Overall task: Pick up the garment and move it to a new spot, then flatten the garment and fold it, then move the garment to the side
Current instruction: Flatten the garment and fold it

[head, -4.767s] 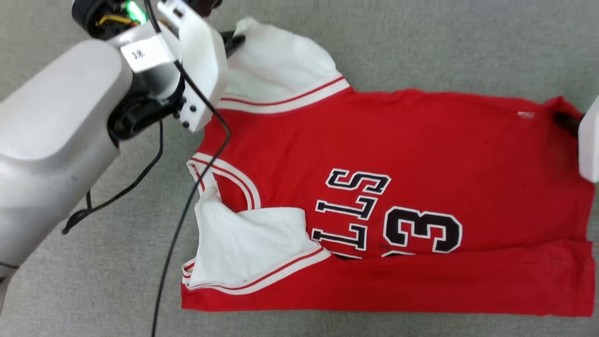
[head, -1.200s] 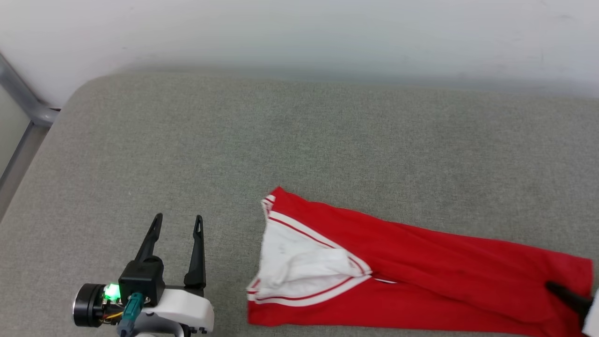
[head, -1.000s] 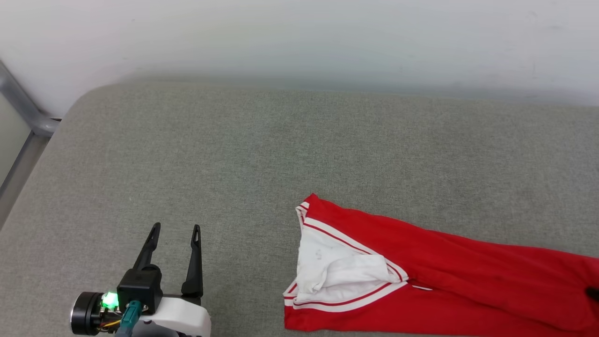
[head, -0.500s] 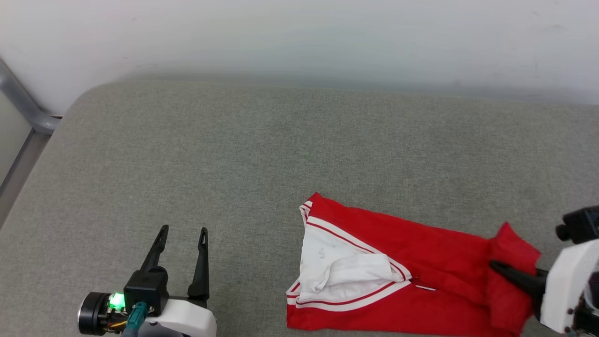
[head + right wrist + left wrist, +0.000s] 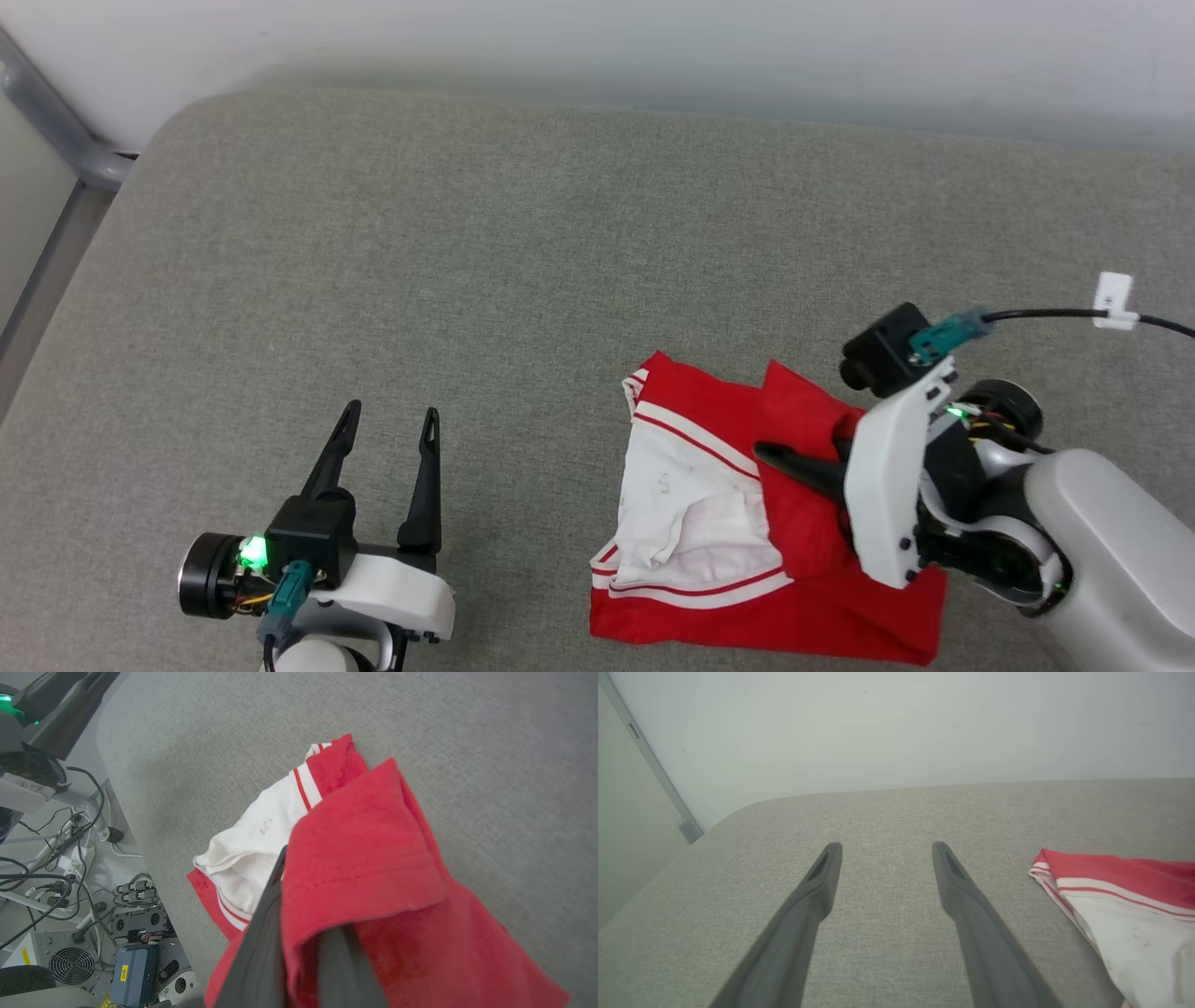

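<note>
vs half a second ago: right gripper (image 5: 766, 455) has come from the right edge toward frame centre, carrying the red hem over the garment (image 5: 695, 523), which is now doubled and much shorter. jaws pressed together, pinching the hem; right wrist view shows red cloth draped over the fingers. left gripper (image 5: 392, 411) sits about where it was at lower left, jaws spread, holding nothing, well apart from the garment. garment lies lower centre-right on the cushion (image 5: 467, 233), white sleeve (image 5: 691, 513) facing up, its lower edge close to the cushion's front edge. bare cushion across the top and left, up to the wall (image 5: 597, 37).
</note>
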